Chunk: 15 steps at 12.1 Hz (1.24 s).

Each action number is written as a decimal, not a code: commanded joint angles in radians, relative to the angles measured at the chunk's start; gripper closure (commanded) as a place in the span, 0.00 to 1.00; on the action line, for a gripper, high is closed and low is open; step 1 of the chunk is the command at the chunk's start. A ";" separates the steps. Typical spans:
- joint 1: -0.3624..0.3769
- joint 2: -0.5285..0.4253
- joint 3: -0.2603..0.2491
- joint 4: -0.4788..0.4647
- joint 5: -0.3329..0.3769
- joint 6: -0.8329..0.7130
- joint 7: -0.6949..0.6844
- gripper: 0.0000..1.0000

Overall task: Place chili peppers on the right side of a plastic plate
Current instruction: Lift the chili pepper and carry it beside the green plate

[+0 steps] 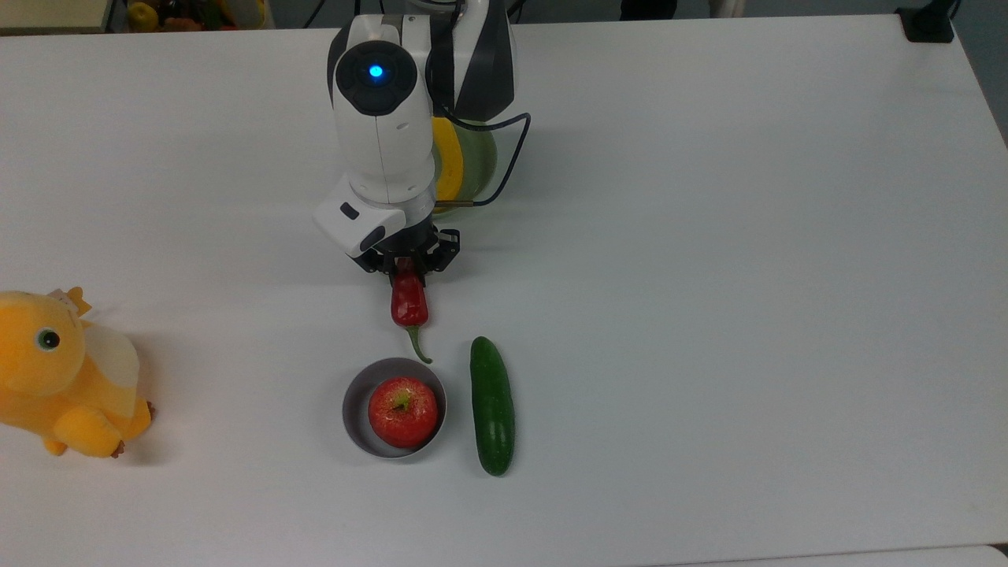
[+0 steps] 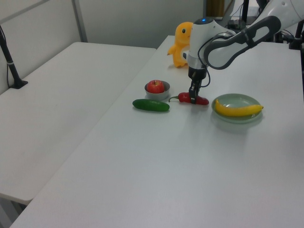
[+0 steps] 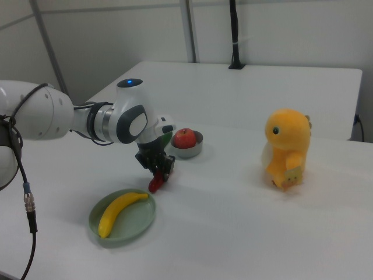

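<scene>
Between the plastic plate and the grey bowl in the top view, I see the chili pepper on the table, my gripper clamped on the middle of its body. It looks light, glossy and slippery, but should stay steady there, held mid-body.

One chili pepper, plate, banana, bowl, apple, cucumber, plush toy.
</scene>
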 commanded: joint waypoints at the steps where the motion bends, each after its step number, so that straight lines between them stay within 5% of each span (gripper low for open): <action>1: 0.002 -0.004 -0.004 -0.005 -0.019 0.018 0.017 0.99; 6: -0.005 -0.033 -0.006 -0.005 -0.019 0.003 0.017 0.99; 15: -0.071 -0.214 -0.004 -0.012 -0.019 -0.302 -0.042 0.97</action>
